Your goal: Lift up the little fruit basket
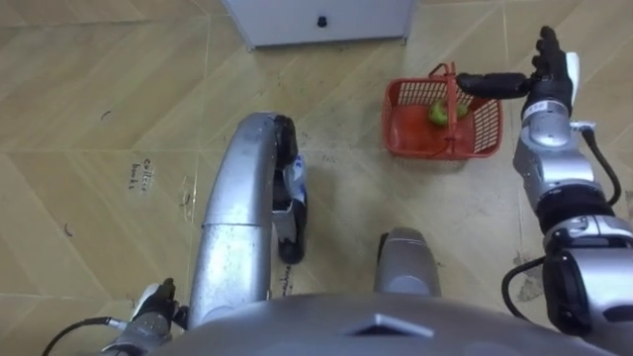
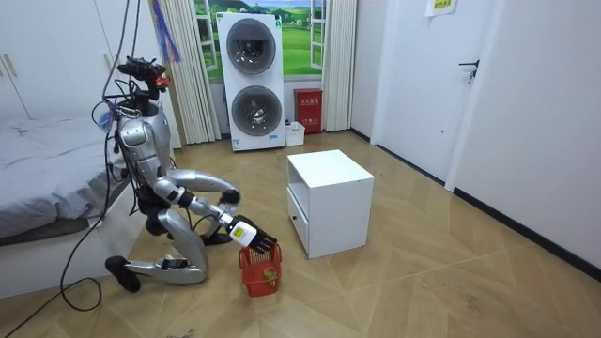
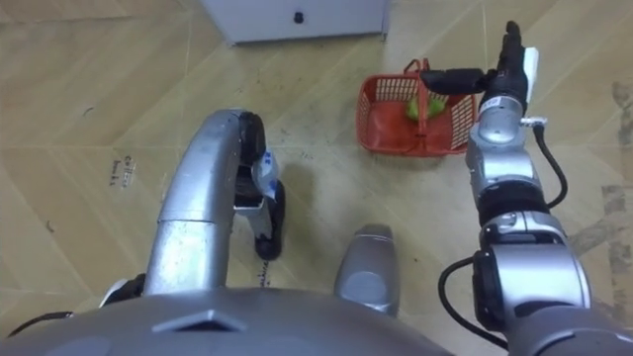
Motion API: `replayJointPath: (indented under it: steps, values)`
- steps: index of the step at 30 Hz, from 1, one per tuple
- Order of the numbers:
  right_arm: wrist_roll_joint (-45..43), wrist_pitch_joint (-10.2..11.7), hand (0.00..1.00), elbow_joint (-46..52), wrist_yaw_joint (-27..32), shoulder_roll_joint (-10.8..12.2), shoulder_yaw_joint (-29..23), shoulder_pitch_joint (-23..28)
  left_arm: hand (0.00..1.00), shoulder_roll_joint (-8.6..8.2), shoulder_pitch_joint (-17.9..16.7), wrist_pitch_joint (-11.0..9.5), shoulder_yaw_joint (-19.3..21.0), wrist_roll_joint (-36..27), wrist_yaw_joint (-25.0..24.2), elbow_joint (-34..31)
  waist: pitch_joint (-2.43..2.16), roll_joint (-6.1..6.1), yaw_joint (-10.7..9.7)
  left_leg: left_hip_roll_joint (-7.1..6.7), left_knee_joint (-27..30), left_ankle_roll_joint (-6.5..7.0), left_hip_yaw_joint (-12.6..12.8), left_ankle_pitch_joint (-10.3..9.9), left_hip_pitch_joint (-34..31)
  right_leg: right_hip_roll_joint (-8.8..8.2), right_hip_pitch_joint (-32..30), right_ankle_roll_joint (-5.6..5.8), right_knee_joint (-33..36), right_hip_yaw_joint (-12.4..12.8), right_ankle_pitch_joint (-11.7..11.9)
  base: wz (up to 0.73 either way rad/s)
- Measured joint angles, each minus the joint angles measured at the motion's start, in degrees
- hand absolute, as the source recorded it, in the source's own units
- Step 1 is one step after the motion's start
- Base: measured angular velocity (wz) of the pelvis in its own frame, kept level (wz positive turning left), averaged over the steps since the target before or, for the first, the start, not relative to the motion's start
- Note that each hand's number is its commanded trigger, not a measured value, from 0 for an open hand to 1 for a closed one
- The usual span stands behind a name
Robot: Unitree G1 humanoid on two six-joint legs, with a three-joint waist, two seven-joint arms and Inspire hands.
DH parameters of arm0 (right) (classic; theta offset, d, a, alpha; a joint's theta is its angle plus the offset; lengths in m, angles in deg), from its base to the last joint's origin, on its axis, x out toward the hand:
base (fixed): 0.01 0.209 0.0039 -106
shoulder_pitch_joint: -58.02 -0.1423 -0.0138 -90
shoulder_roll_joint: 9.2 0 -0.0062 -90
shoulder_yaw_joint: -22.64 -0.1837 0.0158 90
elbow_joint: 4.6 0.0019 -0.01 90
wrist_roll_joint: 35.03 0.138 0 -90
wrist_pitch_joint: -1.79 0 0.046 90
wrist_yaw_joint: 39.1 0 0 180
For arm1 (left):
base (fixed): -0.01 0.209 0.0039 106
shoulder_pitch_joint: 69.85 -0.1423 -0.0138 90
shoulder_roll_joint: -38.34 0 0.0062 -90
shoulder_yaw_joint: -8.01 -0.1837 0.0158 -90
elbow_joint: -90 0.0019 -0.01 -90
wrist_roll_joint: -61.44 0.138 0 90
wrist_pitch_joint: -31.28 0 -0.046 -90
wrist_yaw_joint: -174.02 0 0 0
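Standing on the floor, the red mesh fruit basket looks light and stiff, best lifted by its upright handle, which the straight-fingered right hand seems to touch

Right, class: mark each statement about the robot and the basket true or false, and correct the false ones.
1. The basket is red. True.
2. It stands on a table. False: it stands on the floor.
3. A green fruit lies in it. True.
4. The right hand is far from it. False: the hand is right at the basket, fingers straight.
5. The robot stands upright. False: the room view shows it kneeling on the floor.
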Motion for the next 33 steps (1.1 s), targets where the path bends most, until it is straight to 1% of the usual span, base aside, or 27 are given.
replayJointPath:
  steps: [2,6,10,12,14,17,20,26,30,33]
  values:
    - [0.02,-0.03,0.0,-1.11,-0.13,0.06,0.48,-0.03,0.0,0.0,0.12,0.03,-0.01,0.01,0.09,0.02,0.06,0.49,0.22,0.02,-0.37,-0.04,0.17,0.47,-0.46,-0.14,-0.67,0.18,0.25,0.09,-0.09,0.05]
    - [0.07,-0.04,0.0,-1.62,-0.59,0.06,0.78,-0.04,0.0,0.0,0.11,0.05,-0.04,0.0,0.0,0.03,0.09,0.45,0.38,0.06,-1.1,-0.53,0.53,0.98,-0.72,-0.4,-1.53,0.24,0.57,0.41,-0.12,0.01]
    - [0.28,-0.04,0.0,-2.91,-0.7,-0.3,1.05,-0.06,0.0,0.0,0.71,0.21,-0.62,0.0,-0.41,0.01,0.02,0.78,0.9,0.21,-1.59,-0.96,0.73,1.3,-0.74,-0.41,-1.98,0.33,0.88,0.69,-0.18,0.0]
    - [0.28,-0.04,0.0,-3.68,-1.24,-0.44,1.2,-0.05,0.0,0.0,1.11,0.23,-1.19,0.01,-1.05,0.01,0.03,0.77,1.09,0.23,-1.92,-0.96,1.08,1.54,-0.75,-0.68,-2.34,0.46,1.04,0.94,-0.25,0.0]
    - [0.27,-0.04,0.0,-4.97,-1.89,-0.96,2.39,-0.06,0.0,0.0,1.37,0.23,-1.32,0.03,-1.6,0.0,0.0,0.91,1.42,0.27,-2.07,-1.05,1.24,1.67,-0.73,-0.76,-2.33,0.48,1.13,1.07,-0.26,0.0]
    - [0.27,-0.08,0.0,-5.32,-1.93,-0.98,2.58,-0.08,0.0,0.0,1.41,0.51,-1.34,0.02,-2.45,-0.01,0.04,1.03,1.57,0.26,-2.25,-1.03,1.43,1.79,-0.75,-0.92,-2.43,0.5,1.17,1.08,-0.27,0.0]
    - [0.35,-0.08,0.0,-5.33,-2.37,-1.03,2.73,-0.19,0.0,0.0,1.67,0.84,-2.23,0.02,-2.81,-0.01,0.07,1.1,1.9,0.28,-2.29,-1.03,1.45,1.81,-0.79,-0.97,-2.51,0.51,1.16,1.05,-0.28,0.0]
    - [0.51,-0.2,0.0,-6.22,-3.45,-1.32,3.21,-0.22,0.0,0.0,2.03,0.84,-2.23,0.0,-3.99,-0.1,0.05,1.29,3.13,0.31,-2.28,-0.93,1.55,1.98,-1.65,-1.06,-3.42,0.59,1.34,1.1,-0.32,0.01]
    - [0.4,-0.21,0.0,-7.73,-4.41,-1.43,3.27,-0.44,0.0,0.0,2.03,1.18,-2.22,0.0,-4.69,-0.1,0.02,1.66,3.46,0.18,-2.27,-0.82,1.6,2.05,-1.71,-1.13,-3.34,0.6,1.34,1.03,-0.33,0.0]
    - [1.08,-0.2,0.0,-10.38,-5.5,-2.4,3.96,-0.62,0.0,0.0,2.69,1.17,-2.24,0.0,-5.04,-0.13,-0.07,1.86,4.23,0.09,-2.27,-0.79,1.58,2.12,-1.68,-1.17,-3.24,0.61,1.35,0.85,-0.33,0.0]
